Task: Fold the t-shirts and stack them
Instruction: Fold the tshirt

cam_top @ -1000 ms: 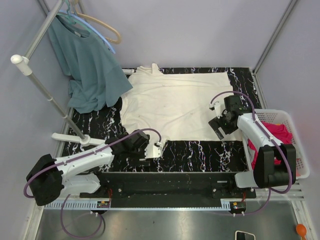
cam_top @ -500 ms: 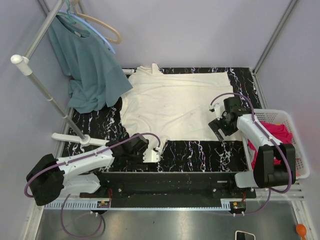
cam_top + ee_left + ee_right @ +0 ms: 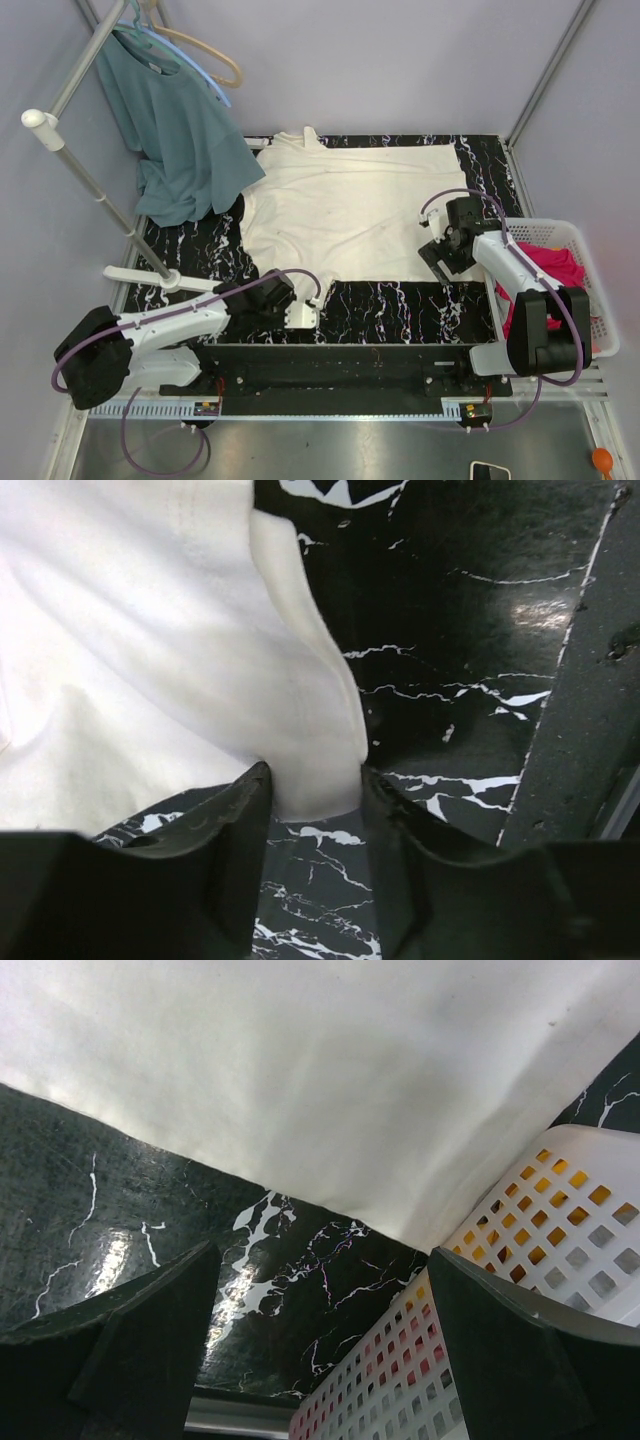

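The cream t-shirt point(image 3: 350, 210) lies flat across the black marble table point(image 3: 400, 305), collar toward the left. My left gripper point(image 3: 305, 312) is at its near sleeve end. In the left wrist view that sleeve end of the cream t-shirt point(image 3: 150, 660) fills the narrow gap of the left gripper point(image 3: 312, 780), touching both fingers. My right gripper point(image 3: 437, 255) hovers open over the shirt's near right corner. The right wrist view has the cream cloth point(image 3: 300, 1060) beyond the wide-apart right gripper point(image 3: 320, 1280). A magenta-pink t-shirt point(image 3: 555, 268) lies bunched in the basket.
A white plastic basket point(image 3: 600, 300) stands at the table's right edge, close to the right gripper, its wall point(image 3: 560, 1220) in the right wrist view. A teal shirt point(image 3: 180, 140) hangs from a rack point(image 3: 90, 180) at the far left and drapes onto the table.
The left gripper has slid toward the near edge onto the shirt's near sleeve end and its jaws have closed in around it. The right arm has barely moved.
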`<state>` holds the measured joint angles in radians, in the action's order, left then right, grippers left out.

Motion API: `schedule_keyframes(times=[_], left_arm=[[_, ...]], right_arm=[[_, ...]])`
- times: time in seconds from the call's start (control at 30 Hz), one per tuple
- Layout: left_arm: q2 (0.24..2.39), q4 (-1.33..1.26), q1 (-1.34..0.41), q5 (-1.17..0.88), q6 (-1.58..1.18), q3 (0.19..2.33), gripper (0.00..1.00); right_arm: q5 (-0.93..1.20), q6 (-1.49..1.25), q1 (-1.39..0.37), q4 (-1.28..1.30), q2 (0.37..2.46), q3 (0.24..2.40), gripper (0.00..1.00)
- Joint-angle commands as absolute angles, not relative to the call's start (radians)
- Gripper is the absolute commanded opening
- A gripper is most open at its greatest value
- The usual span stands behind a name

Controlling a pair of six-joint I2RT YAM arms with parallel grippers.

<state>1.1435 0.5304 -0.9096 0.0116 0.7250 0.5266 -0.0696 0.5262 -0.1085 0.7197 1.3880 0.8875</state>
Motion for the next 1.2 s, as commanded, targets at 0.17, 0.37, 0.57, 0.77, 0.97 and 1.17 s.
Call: schedule_keyframes(times=[0.17,0.37,0.57,0.77,0.97,1.17], left_arm=[[1.175,0.5,-0.914,-0.025,0.707,0.529,0.0],[1.118,0.439,-0.911,0.061,0.715,0.479,0.0],[1.063,0.402,-0.873,0.147,0.762,0.436,0.0],[1.029,0.382,-0.804,0.163,0.795,0.417,0.0],[1.0,0.357,-0.764,0.181,0.824,0.384,0.0],[0.982,0.334,-0.718,0.181,0.865,0.361,0.0]], right_arm=[[-0.17,0.614,-0.112,0.666,1.35,0.828,0.95],[-0.221,0.641,-0.114,0.658,1.39,0.842,0.95],[-0.259,0.681,-0.113,0.672,1.394,0.857,0.95],[-0.276,0.71,-0.114,0.69,1.425,0.87,0.95],[-0.294,0.755,-0.112,0.71,1.428,0.867,0.94],[-0.356,0.799,-0.114,0.722,1.459,0.873,0.92]])
